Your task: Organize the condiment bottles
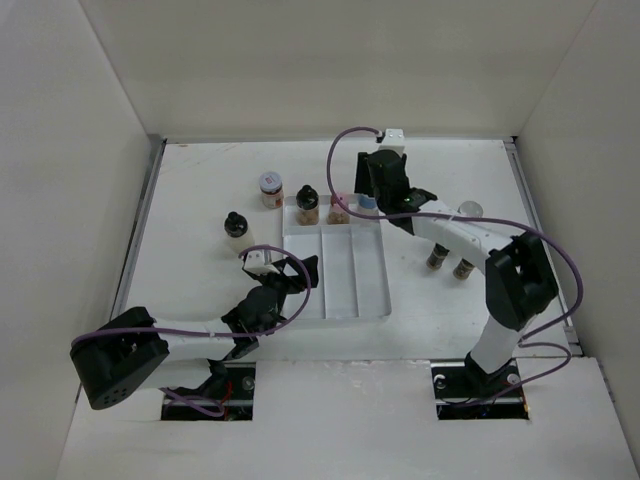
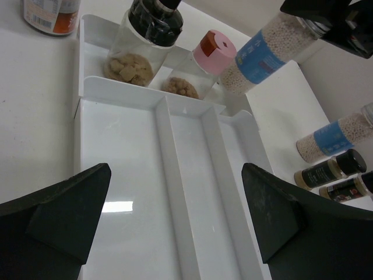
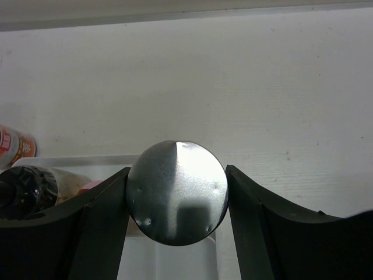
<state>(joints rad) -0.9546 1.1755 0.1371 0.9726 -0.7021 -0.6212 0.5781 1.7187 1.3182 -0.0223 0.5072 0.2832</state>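
My right gripper (image 1: 383, 197) is shut on the silver cap (image 3: 176, 192) of a blue-labelled bottle (image 2: 259, 55) and holds it tilted at the back right corner of the white divided tray (image 1: 335, 290). A black-capped bottle (image 1: 307, 205) and a pink-capped bottle (image 1: 338, 208) stand in the tray's back compartment. A white-lidded jar (image 1: 270, 188) and another black-capped bottle (image 1: 236, 228) stand on the table left of the tray. My left gripper (image 1: 295, 272) is open and empty over the tray's front left, its fingers (image 2: 64, 210) wide apart.
Right of the tray stand two small brown black-capped bottles (image 1: 437, 258) (image 1: 463, 268) and a second silver-capped, blue-labelled bottle (image 1: 470, 210). White walls close in the table on the left, back and right.
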